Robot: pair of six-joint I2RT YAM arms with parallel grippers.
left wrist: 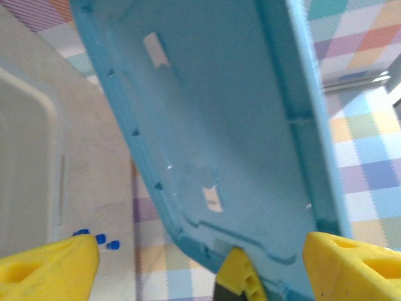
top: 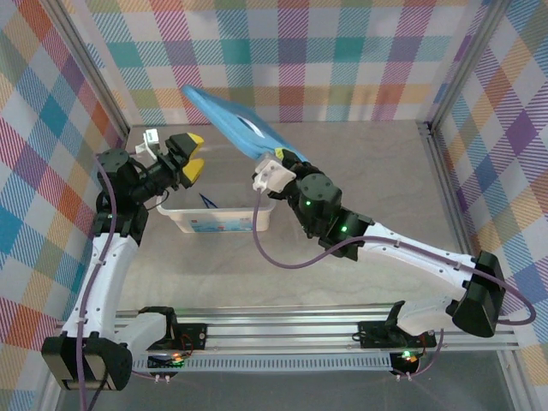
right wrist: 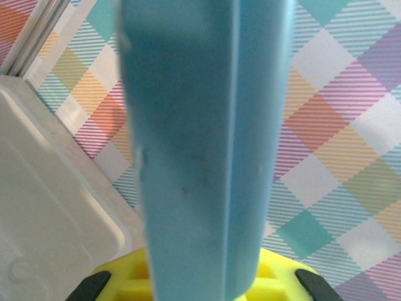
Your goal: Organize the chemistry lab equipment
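Right gripper (top: 276, 164) clamped on the blue lid (top: 229, 120), held tilted above the table. Left gripper (top: 192, 157) has jaws apart, over the white tub (top: 224, 223) (tweezers (top: 208, 201) inside, blue-capped tubes (left wrist: 100, 239) beside it).

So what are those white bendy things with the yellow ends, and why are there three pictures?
They are two robot arms. One picture looks down from above. The other two come from little cameras on each arm's wrist, so you see the yellow fingers up close.

On the table sits a white plastic tub with something small and dark blue inside. The right tool is pinching a big flat blue lid and holding it up, tilted, over the table. That lid looks huge in the right wrist picture.

The left tool is open and holds nothing; its camera looks at the lid's underside and some tiny blue caps.
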